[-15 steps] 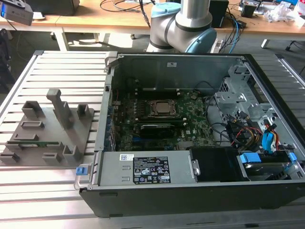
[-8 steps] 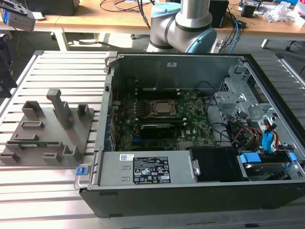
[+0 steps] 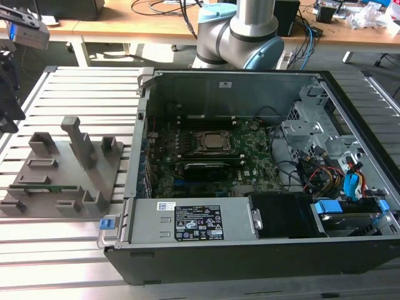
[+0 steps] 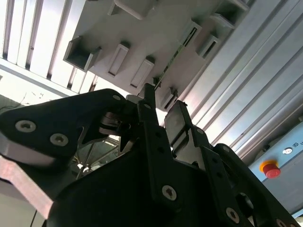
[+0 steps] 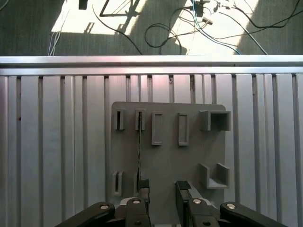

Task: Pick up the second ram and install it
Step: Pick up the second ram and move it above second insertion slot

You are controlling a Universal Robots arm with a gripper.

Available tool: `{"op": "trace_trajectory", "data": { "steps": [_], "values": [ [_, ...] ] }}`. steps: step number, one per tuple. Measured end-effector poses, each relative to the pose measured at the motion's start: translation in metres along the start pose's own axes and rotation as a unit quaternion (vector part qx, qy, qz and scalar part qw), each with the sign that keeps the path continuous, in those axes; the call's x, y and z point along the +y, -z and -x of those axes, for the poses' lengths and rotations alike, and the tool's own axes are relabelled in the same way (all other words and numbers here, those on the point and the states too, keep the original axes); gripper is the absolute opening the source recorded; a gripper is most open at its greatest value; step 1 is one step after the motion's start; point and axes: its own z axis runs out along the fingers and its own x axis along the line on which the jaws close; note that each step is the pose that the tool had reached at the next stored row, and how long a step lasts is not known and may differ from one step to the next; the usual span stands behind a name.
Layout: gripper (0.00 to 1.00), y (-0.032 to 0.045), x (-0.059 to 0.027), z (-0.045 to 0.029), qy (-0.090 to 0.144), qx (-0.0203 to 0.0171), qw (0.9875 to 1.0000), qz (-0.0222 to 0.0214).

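The second ram [image 5: 139,151] stands on edge in a slot of the grey tray [image 5: 165,161], seen as a thin dark line from above. In the exterior view the ram [image 3: 47,187] is a narrow green strip on the tray [image 3: 62,181], at that view's left. My gripper [image 5: 162,189] hangs above the tray, open, with nothing between its fingers. The ram runs in line with one finger [image 5: 143,187] rather than through the gap. In the second wrist view the gripper [image 4: 163,106] points at the ram [image 4: 173,61]. The gripper [image 3: 9,106] shows dark at the exterior view's left edge.
An open computer case [image 3: 250,237] with the green motherboard [image 3: 206,156] fills the exterior view's middle and right. Upright grey blocks [image 3: 78,140] rise from the tray. Everything rests on a slatted aluminium table [image 5: 57,142], with cables on the floor [image 5: 189,23] past its edge.
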Motion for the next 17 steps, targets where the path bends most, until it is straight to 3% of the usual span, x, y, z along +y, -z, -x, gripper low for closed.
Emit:
{"op": "trace_trajectory", "data": {
  "steps": [17],
  "values": [
    [0.36, -0.0184, -0.0008, -0.0005, 0.000, 0.0000, 1.0000, 0.0000]
  ]
}}
